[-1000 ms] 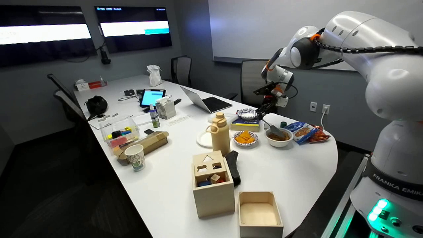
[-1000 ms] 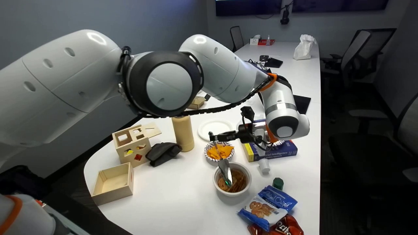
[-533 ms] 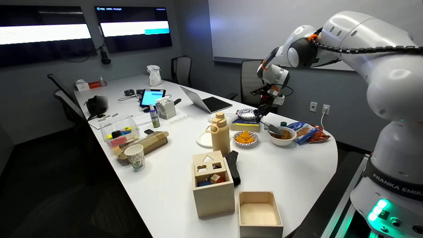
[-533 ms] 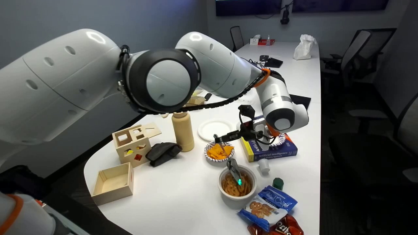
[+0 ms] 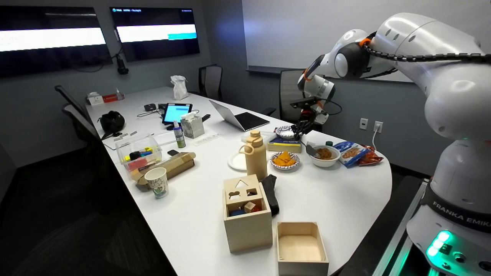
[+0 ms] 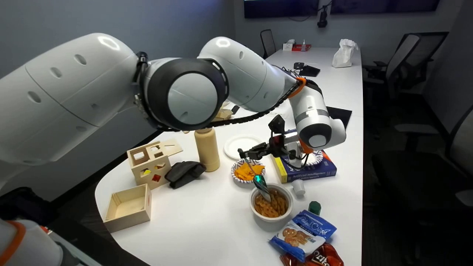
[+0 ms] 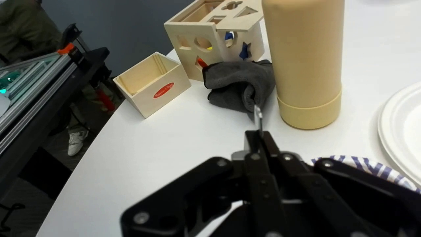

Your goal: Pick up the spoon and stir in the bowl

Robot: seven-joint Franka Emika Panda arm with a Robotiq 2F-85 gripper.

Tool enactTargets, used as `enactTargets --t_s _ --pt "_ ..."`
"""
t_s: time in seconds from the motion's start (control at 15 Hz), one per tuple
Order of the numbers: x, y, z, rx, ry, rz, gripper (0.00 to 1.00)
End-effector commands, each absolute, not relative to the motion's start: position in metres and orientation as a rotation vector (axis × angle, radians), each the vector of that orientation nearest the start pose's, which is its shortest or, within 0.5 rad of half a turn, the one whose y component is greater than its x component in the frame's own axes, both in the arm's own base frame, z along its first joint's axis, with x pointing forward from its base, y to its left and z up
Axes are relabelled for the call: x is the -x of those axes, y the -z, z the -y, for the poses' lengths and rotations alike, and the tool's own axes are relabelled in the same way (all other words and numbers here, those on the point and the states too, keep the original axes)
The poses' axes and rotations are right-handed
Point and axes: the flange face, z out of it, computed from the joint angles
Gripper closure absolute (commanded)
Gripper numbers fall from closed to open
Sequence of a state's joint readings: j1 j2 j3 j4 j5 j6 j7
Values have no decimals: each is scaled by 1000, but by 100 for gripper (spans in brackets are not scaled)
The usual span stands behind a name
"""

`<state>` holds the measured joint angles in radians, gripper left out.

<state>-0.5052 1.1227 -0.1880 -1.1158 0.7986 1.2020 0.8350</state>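
white bowl, both exterior views only, gripped spoon

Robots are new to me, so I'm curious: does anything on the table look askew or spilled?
Yes, the wooden toy box looks half-open: its lid is slid partway off, jutting past one side. No spill shows around the plain white bowl.

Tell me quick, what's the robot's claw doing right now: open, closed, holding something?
Gripper: closed, holding the spoon by its handle.
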Motion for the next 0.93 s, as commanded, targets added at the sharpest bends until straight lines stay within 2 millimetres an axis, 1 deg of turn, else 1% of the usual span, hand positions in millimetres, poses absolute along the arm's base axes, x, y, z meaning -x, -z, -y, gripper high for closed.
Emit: enactTargets --t_s 0.0,0.27,0.4,0.6,0.87 --pt "-569 -116 314 1532 -1364 -1546 99" --pt "-552 -111 316 1492 -1487 -1494 99" --pt "-545 -109 319 1457 -1537 -1537 99" --pt "-544 -110 329 1434 -1506 -1634 99" --pt "-551 -112 344 1438 -1380 -1742 99"
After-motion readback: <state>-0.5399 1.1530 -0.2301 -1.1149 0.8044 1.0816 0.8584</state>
